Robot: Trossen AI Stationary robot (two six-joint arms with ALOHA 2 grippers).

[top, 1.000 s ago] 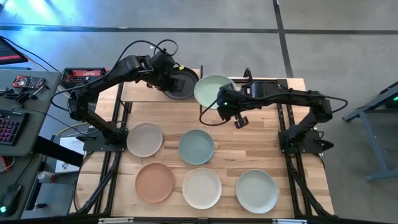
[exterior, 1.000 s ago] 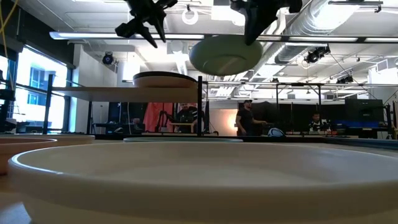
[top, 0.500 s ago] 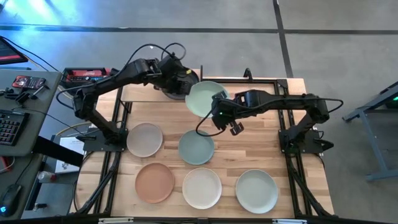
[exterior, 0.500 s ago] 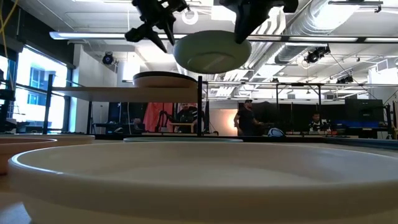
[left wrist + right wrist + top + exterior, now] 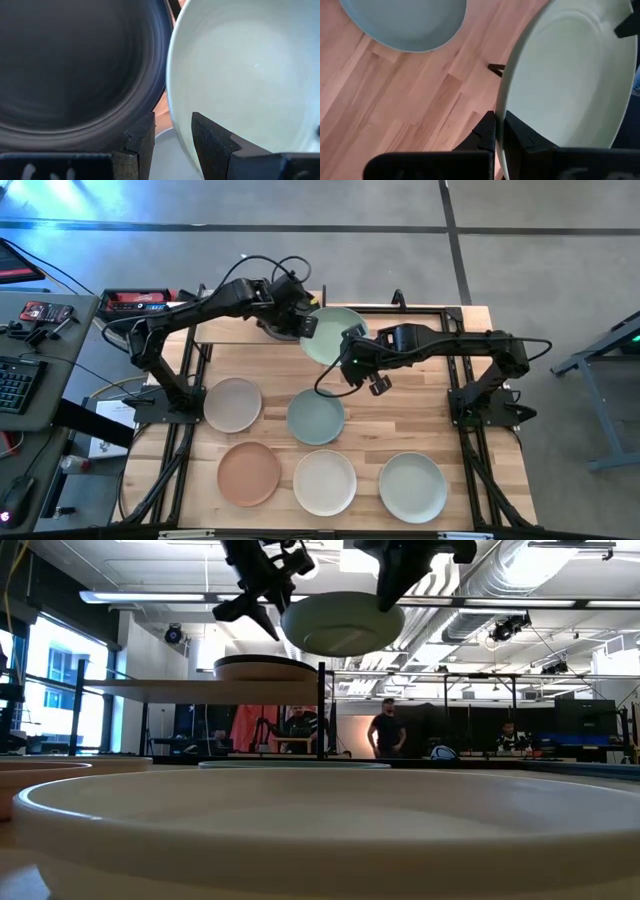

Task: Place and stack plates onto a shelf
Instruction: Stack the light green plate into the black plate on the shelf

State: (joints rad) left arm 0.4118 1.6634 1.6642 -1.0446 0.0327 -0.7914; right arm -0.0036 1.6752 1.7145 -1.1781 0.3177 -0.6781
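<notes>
My right gripper (image 5: 351,358) is shut on the green plate (image 5: 330,335), which is in the air beside the shelf (image 5: 228,328), just above shelf height in the low view (image 5: 335,625). My left gripper (image 5: 305,323) is open at that plate's left rim, over the black plate (image 5: 75,65) lying on the shelf. In the left wrist view its fingers (image 5: 137,145) stand either side of the green rim (image 5: 172,120). I cannot tell whether they touch it. My right gripper pinches the green plate's rim (image 5: 502,107) on its near side between the two fingers, one on the inner face and one on the underside. It comes slanting down from the near right. The plate is lifted clear and about level.
Five plates lie on the tabletop: grey-beige (image 5: 232,404), blue-green (image 5: 316,416), terracotta (image 5: 249,473), cream (image 5: 325,481) and pale grey-green (image 5: 412,487). The shelf's black leg (image 5: 321,710) stands under the held plate. People stand in the room behind.
My right gripper has carried the green plate toward the table's left, and it now stays near the shelf's right end. My left gripper has swung to the right over the black plate and down to the green plate's left rim, staying open.
</notes>
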